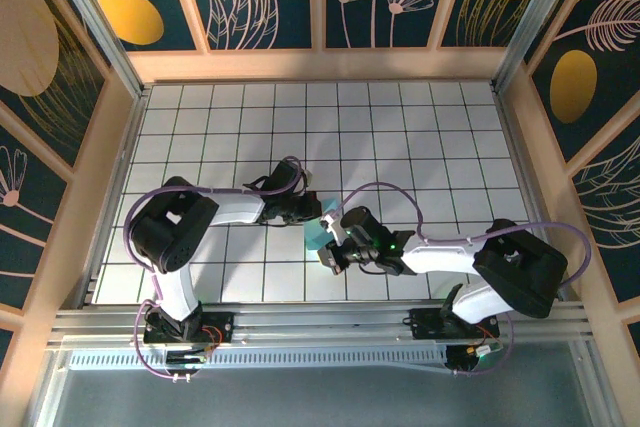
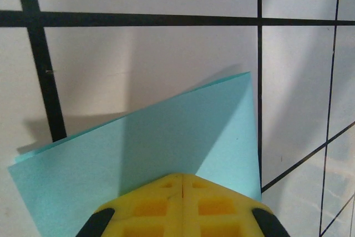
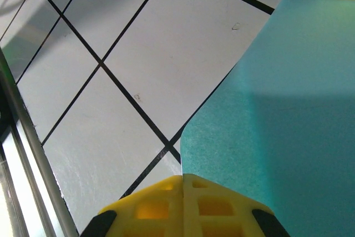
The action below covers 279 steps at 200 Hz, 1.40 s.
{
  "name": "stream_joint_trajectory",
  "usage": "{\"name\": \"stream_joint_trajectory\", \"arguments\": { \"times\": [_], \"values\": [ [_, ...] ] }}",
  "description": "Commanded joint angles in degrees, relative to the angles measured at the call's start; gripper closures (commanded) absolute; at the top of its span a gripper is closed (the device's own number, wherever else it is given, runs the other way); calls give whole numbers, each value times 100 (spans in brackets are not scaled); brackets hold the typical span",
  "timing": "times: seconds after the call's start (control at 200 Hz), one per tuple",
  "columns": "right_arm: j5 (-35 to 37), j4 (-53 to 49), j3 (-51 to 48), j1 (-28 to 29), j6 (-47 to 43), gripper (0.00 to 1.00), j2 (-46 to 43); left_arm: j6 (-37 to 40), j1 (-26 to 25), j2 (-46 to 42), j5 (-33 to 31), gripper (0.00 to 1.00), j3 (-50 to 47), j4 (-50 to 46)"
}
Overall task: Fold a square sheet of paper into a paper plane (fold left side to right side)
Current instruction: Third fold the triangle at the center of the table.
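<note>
1. Top view: the square sheet of paper point(image 1: 317, 234), light blue, sits just off frame centre toward 6 o'clock, over the white gridded table point(image 1: 420, 137). The left gripper point(image 1: 308, 213) is at the sheet's 11 o'clock edge and the right gripper point(image 1: 329, 250) at its 5 o'clock edge. Most of the sheet is hidden between the two heads.
2. Left wrist view: the yellow fingers point(image 2: 166, 190) are pressed flat together at 6 o'clock with no gap, nipping the sheet's near edge. The sheet fans out toward 12 o'clock. It looks doubled, with two layers at the 9 o'clock edge. Its free corner is at 2 o'clock, and it casts a shadow on the tiles.
3. Right wrist view: the fingers point(image 3: 161, 192) meet at 6 o'clock, clamped on the sheet's edge. The sheet spreads toward 3 o'clock. The left gripper's yellow tip sits on the far edge at 1 o'clock.
</note>
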Motion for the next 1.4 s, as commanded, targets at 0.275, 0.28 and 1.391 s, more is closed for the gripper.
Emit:
{"name": "stream_joint_trajectory", "arguments": {
  "times": [0.275,0.28,1.391],
  "values": [
    [134,-171,-25,-377,351,100,-29,230,-34,383,-166,100,37,-231],
    [142,-180,-26,-383,352,100,-26,231,-39,386,-167,100,36,-231],
    [1047,-698,354,-758,299,100,321,267,-104,419,-247,100,180,-380]
  ]
}}
